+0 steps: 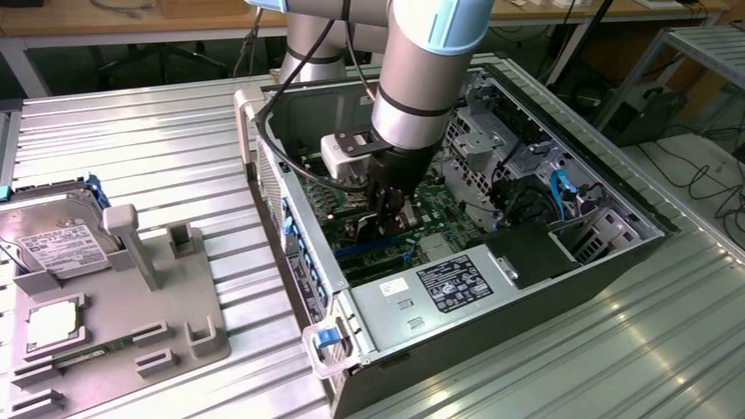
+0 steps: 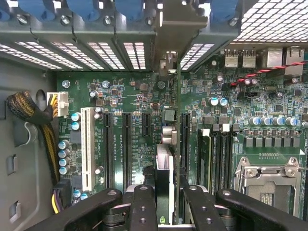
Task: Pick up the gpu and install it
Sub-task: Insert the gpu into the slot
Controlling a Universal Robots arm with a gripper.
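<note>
Gripper (image 2: 165, 202) clamped on the thin green-board gpu with black cooler face (image 2: 164, 163), held edge-on above the green motherboard (image 2: 144, 96) inside the open grey metal PC case (image 1: 385, 305). Risk: misalignment with the black expansion slot (image 2: 185, 139) could jam the card or bend its bracket.

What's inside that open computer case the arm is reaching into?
Inside the case lies a green motherboard with slots. The gripper holds the gpu edge-on above them. The arm covers part of the board.
</note>
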